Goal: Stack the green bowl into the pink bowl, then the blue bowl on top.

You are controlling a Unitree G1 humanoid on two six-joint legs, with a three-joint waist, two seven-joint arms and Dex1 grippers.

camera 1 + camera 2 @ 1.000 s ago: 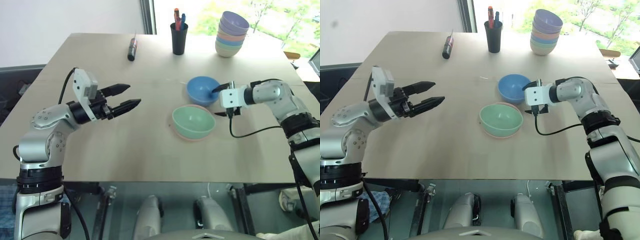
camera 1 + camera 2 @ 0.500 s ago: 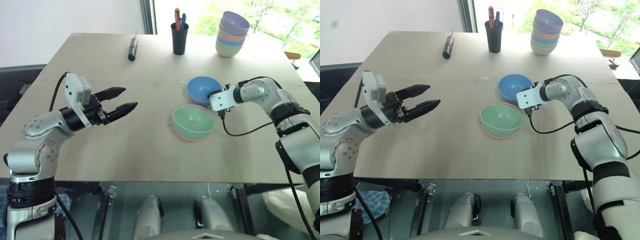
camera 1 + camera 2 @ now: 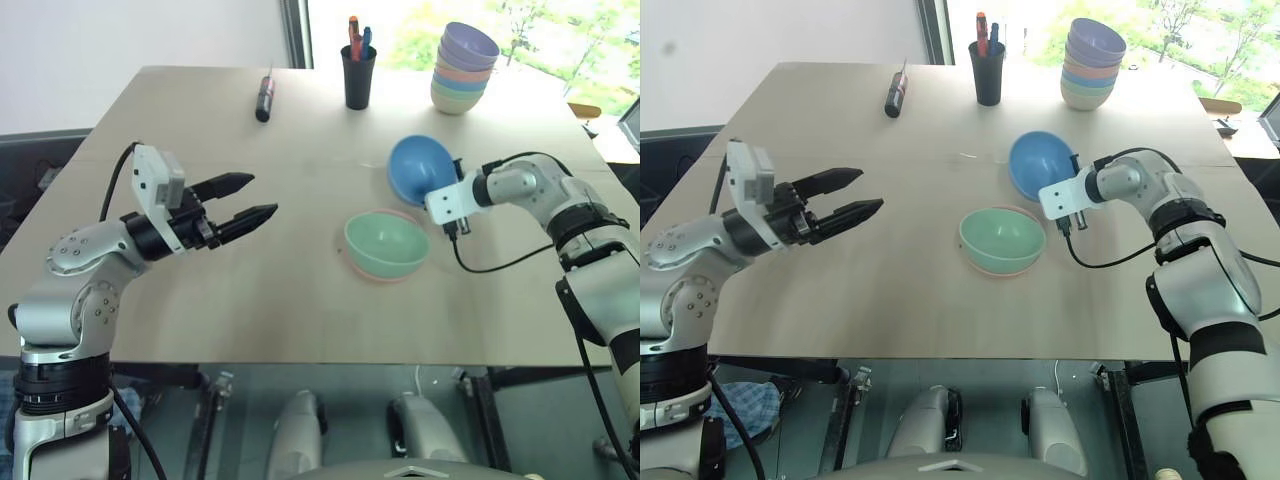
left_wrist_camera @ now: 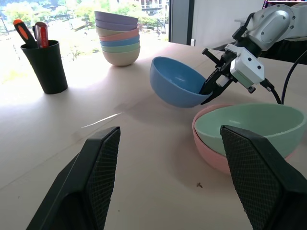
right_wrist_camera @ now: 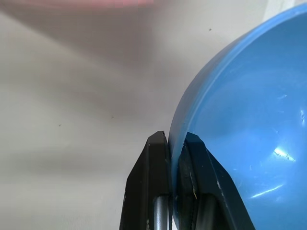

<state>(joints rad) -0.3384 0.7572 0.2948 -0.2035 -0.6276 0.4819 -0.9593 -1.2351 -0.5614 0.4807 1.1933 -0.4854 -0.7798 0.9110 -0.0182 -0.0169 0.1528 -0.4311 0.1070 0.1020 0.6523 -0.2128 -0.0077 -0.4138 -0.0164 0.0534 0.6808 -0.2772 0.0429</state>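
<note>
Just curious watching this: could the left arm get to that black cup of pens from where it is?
Probably yes, with a long stretch. The left gripper hovers open over bare table, and nothing stands between it and the black cup near the far edge.

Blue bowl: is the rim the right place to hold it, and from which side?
Yes, by the rim. The blue bowl has thin, smooth walls and no handle, so one finger inside and one outside the edge nearest the right arm suits it. The right gripper pinches it exactly there, and the bowl is tilted up off the table, beside the green bowl nested in the pink bowl.
</note>
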